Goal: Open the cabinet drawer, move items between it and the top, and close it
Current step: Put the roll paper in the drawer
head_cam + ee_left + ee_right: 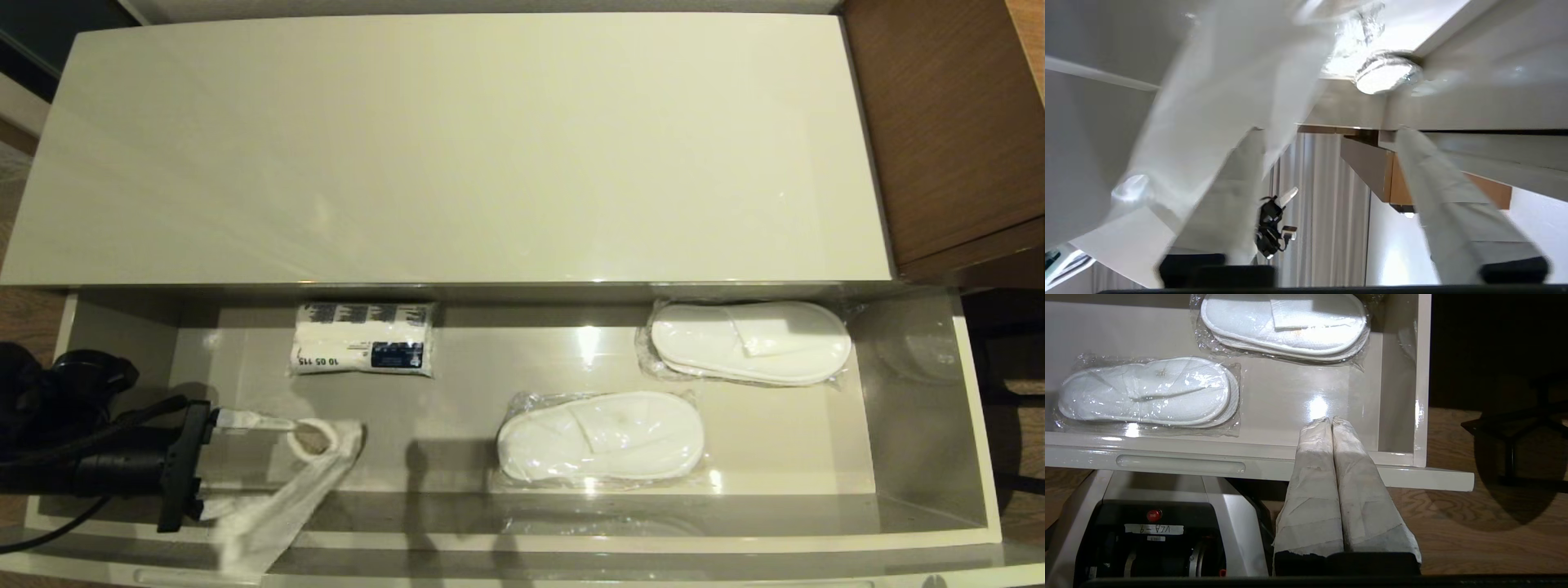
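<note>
We lost the toilet paper roll (314, 437) to blur, its loose sheet smeared across the left wrist view. The left gripper (245, 465) fingers blurred; drawer (971, 425) front cut off below.

Drawer (931, 457) is pulled open, with two wrapped slipper pairs (600, 437) and a white packet (363, 339) inside. Left hand (245, 465) sits at the drawer's left end, toilet paper roll (314, 437) at its fingers, loose sheet trailing over the front edge.

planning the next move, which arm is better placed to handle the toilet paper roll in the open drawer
Left. The left end effector is already inside the drawer at its left end, its fingers either side of the toilet paper roll. The right end effector is shut and sits outside the drawer's front, near the slippers.
</note>
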Robot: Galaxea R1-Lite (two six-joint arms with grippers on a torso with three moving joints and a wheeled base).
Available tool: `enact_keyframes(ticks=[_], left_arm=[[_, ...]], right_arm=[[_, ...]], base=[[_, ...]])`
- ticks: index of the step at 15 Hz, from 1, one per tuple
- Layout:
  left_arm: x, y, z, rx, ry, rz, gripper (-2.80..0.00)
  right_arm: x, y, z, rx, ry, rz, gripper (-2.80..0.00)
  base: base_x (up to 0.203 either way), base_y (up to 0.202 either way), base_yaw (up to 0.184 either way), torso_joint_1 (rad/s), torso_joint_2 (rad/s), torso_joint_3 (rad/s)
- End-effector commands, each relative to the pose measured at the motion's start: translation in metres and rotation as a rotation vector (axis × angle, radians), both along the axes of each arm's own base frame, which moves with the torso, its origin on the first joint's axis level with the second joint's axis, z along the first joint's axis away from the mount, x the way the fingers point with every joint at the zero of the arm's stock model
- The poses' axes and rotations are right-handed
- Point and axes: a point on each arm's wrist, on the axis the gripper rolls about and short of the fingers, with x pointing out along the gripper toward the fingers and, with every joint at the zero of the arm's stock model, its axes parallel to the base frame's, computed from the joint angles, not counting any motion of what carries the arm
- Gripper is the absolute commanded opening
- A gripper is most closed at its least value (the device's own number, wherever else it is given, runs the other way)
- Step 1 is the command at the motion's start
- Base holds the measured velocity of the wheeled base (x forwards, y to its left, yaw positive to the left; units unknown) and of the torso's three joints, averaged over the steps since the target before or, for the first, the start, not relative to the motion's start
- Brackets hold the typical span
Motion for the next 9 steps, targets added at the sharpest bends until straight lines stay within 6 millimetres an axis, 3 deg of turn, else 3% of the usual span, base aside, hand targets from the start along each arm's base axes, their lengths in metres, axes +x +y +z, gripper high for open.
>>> enact_keyframes(ticks=[1,6,9], left_arm=[[-0.001,0.0,0.002,-0.021,-0.005,0.0,0.0],[-0.007,0.002,0.009,-0.013,-0.029,0.015,0.0],[-0.019,-0.001,0.037,0.028,-0.127,0.023,0.0]], right_arm=[[0.0,0.0,0.0,-0.001,0.001,0.001,-2.8],[0.0,0.0,0.0,-0.001,0.001,0.001,-2.8],[0.0,0.0,0.0,-0.002,0.001,0.001,-2.8]], base=[[0.0,0.0,0.0,0.0,0.0,0.0],[0.0,0.0,0.0,0.0,0.0,0.0],[0.0,0.0,0.0,0.0,0.0,0.0]])
